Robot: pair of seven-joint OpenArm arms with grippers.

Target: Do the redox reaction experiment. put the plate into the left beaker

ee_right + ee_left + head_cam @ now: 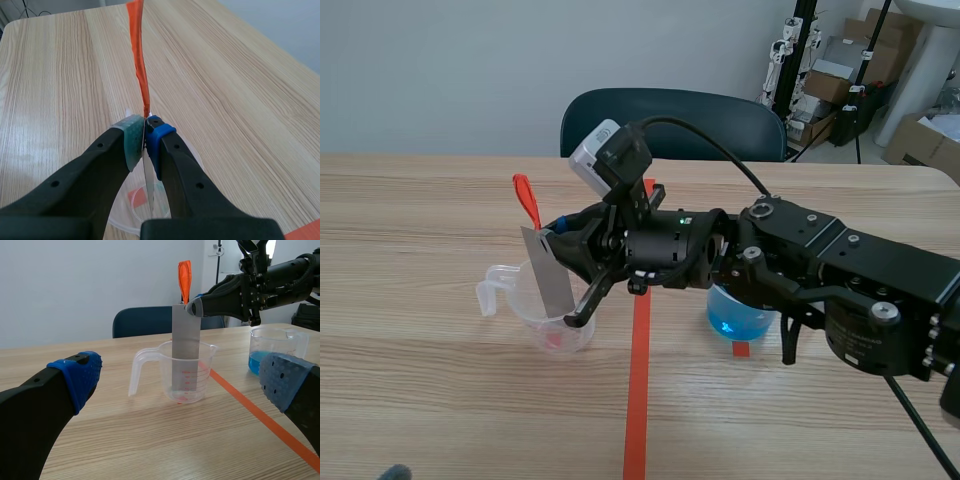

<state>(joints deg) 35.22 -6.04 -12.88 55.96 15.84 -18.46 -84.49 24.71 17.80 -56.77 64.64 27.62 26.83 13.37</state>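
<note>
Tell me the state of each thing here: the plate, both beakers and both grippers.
plate: upright, lower end inside the left beaker, gripped near its top.
left beaker: upright, plate in it.
right beaker: upright, partly filled with blue liquid.
right gripper: shut on the plate.
left gripper: open, empty.

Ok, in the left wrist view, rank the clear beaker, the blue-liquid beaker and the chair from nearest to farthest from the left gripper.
1. Clear beaker, straight ahead of the left gripper, the plate standing in it.
2. Blue-liquid beaker, farther back, behind the gripper's right finger.
3. Chair, beyond the table's far edge.
</note>
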